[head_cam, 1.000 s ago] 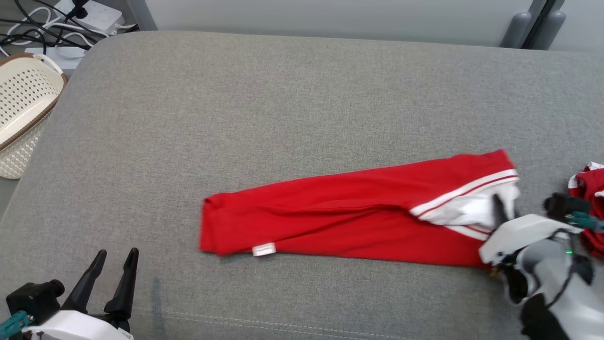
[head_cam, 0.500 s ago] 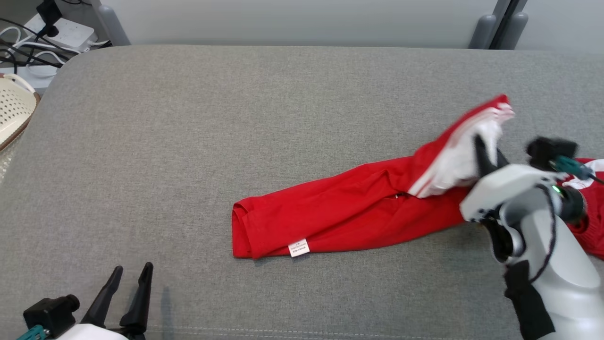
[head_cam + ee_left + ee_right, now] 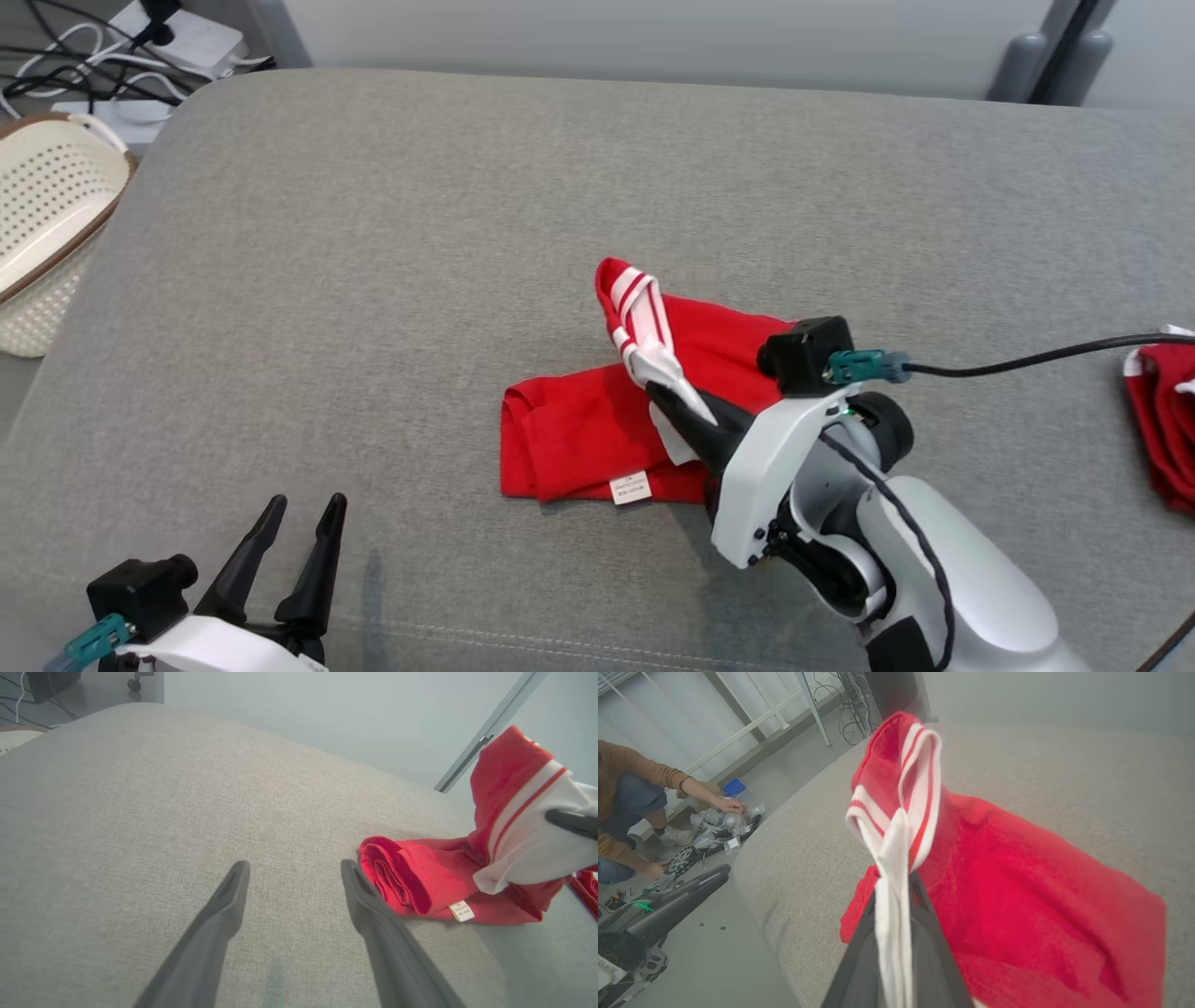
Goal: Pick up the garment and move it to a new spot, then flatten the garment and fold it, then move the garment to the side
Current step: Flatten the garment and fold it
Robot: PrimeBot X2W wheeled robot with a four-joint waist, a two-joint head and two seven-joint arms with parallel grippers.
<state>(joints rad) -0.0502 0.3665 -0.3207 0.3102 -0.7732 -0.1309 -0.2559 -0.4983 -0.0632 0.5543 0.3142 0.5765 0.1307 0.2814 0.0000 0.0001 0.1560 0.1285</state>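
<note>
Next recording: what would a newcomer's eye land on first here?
The red garment on the middle of the grey cushion, its white-striped end pinched and held up by the right gripper. The left gripper hovers open at the lower left, and a cream basket sits beyond the cushion's left edge.

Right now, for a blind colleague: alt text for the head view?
The right pincer, shut on the white-striped end of the red garment, holds it raised over the rest on a grey cushion. The open left pincer sits lower left.
</note>
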